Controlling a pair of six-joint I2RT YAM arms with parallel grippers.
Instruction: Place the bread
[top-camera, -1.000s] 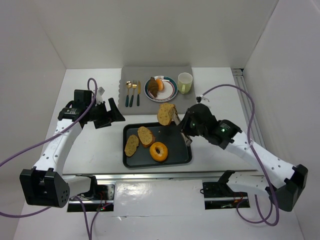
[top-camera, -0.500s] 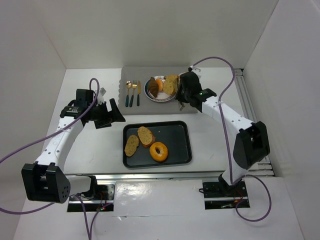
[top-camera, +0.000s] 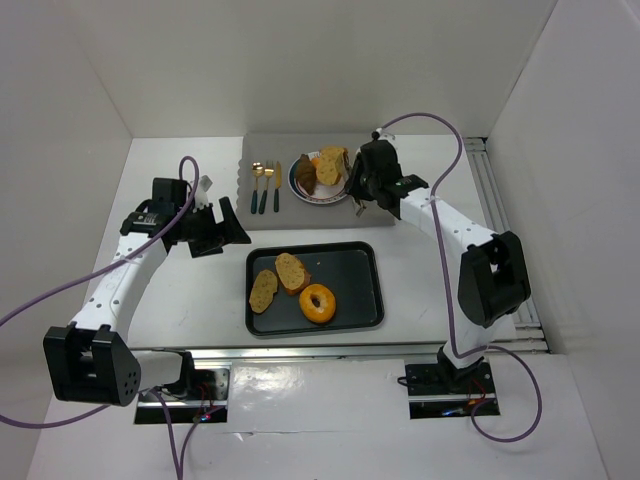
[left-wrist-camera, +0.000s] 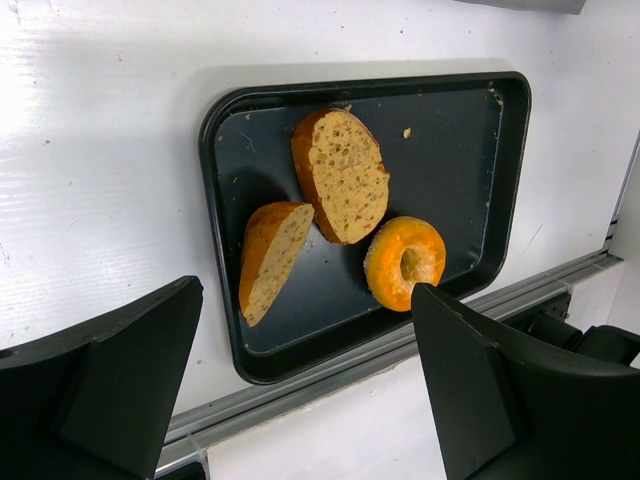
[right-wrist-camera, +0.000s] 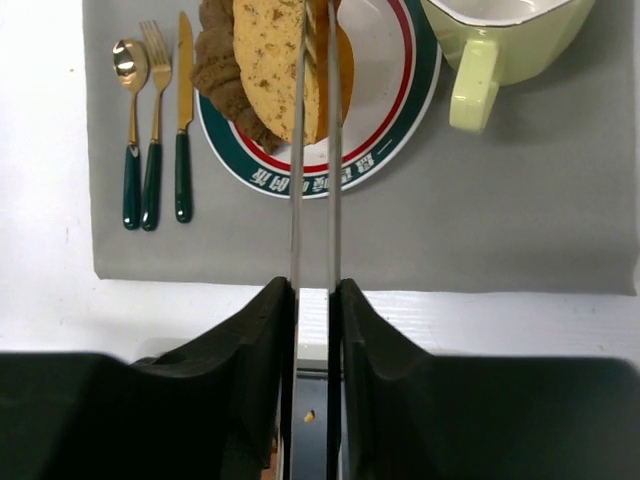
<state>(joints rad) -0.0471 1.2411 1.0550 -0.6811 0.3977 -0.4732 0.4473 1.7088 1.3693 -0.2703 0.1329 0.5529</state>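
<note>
My right gripper (top-camera: 347, 178) reaches over the round plate (top-camera: 343, 193) on the grey mat. Its long thin blades are nearly closed on a bread slice (top-camera: 330, 166), held tilted just above the plate. In the right wrist view the gripper (right-wrist-camera: 314, 90) pinches the slice (right-wrist-camera: 268, 55) over the plate (right-wrist-camera: 400, 120), beside a brown piece (right-wrist-camera: 213, 72) and an orange piece (right-wrist-camera: 344, 60). Two more bread slices (top-camera: 279, 280) and an orange bagel (top-camera: 318, 303) lie on the black tray (top-camera: 365, 290). My left gripper (top-camera: 228, 227) is open and empty, left of the tray.
A green mug (right-wrist-camera: 495, 40) stands right of the plate. A spoon, fork and knife (right-wrist-camera: 152, 130) lie left of it on the grey mat (right-wrist-camera: 520, 200). In the left wrist view the tray (left-wrist-camera: 470, 110) lies near the table's front rail (left-wrist-camera: 330, 370).
My right arm has carried the bread slice from above the tray's far edge back to over the plate. The left arm has not moved.
</note>
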